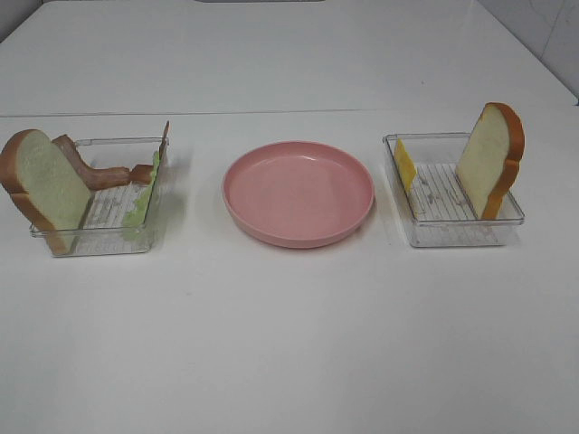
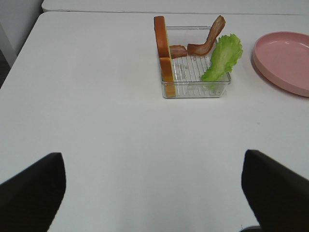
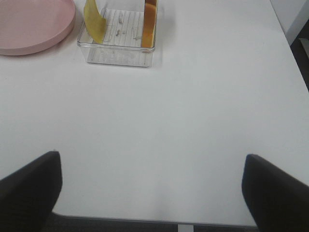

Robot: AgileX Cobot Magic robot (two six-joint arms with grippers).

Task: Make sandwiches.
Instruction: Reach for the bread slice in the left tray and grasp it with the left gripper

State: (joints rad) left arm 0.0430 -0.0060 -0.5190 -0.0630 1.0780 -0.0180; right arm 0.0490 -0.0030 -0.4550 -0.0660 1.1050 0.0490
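The sandwich parts stand apart in two clear trays. In the left tray [image 1: 99, 242] a bread slice [image 1: 41, 185] leans at the outer end, with bacon [image 1: 95, 172] and lettuce [image 1: 145, 194] beside it. The right tray [image 1: 452, 233] holds a cheese slice [image 1: 404, 165] and a second bread slice [image 1: 491, 158]. My left gripper [image 2: 153, 193] is open and empty, well short of its tray [image 2: 195, 90], bread [image 2: 163, 48], bacon [image 2: 205, 41] and lettuce [image 2: 223, 57]. My right gripper [image 3: 153, 193] is open and empty, far from the cheese [image 3: 94, 21] and bread [image 3: 149, 21]. Neither gripper appears in the exterior view.
A round pink plate [image 1: 298, 193] sits empty between the two trays, and its edge shows in both wrist views [image 2: 285, 60] [image 3: 34, 24]. White tabletop stretches between the grippers and the trays. The table's near edge runs under the right gripper.
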